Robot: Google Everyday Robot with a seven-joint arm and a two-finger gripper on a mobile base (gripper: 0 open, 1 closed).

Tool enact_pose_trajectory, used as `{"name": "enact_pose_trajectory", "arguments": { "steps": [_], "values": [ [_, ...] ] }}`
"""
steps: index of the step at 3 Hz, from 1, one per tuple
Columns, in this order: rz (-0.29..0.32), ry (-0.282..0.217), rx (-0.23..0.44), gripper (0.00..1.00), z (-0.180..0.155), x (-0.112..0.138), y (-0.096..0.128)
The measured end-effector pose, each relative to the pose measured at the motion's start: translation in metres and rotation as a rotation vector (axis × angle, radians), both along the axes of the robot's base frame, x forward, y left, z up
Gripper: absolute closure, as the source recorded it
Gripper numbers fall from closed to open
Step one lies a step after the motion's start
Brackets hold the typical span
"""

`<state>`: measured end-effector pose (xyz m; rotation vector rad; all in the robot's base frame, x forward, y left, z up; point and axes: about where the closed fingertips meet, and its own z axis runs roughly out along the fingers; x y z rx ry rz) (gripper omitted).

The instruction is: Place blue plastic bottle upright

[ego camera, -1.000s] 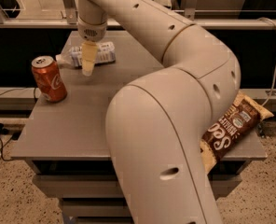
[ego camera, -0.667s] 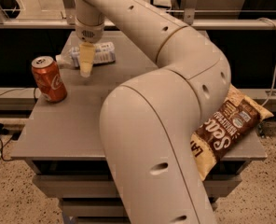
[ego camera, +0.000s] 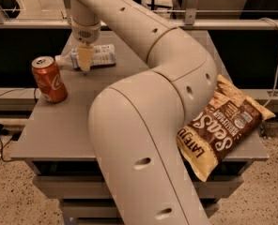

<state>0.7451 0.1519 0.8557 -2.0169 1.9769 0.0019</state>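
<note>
The blue plastic bottle (ego camera: 102,55) lies on its side at the far left of the grey table (ego camera: 59,125), with its white cap pointing left towards the can. My gripper (ego camera: 85,65) hangs straight down over the bottle's middle, in front of it from this view and close to the tabletop. It covers part of the bottle. The rest of my arm sweeps across the middle of the view and hides much of the table.
A red soda can (ego camera: 49,78) stands upright on the table just left of the gripper. A brown chip bag (ego camera: 226,125) lies at the table's right edge, partly overhanging. A rail and cables run behind the table.
My arm's elbow has swung a little to the left, uncovering more of the chip bag. The gripper has stayed at the bottle, which lies as before.
</note>
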Motion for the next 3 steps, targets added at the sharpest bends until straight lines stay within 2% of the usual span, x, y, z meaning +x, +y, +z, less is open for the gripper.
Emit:
{"name": "enact_pose_trajectory", "arguments": {
  "steps": [1,2,3],
  "values": [
    [-0.027,-0.027,0.002,0.63,0.008,0.008,-0.006],
    [-0.087,-0.078,0.042,0.86,0.027,0.019,-0.019],
    [-0.196,-0.166,0.155,1.0,0.065,0.034,-0.047]
  ]
}}
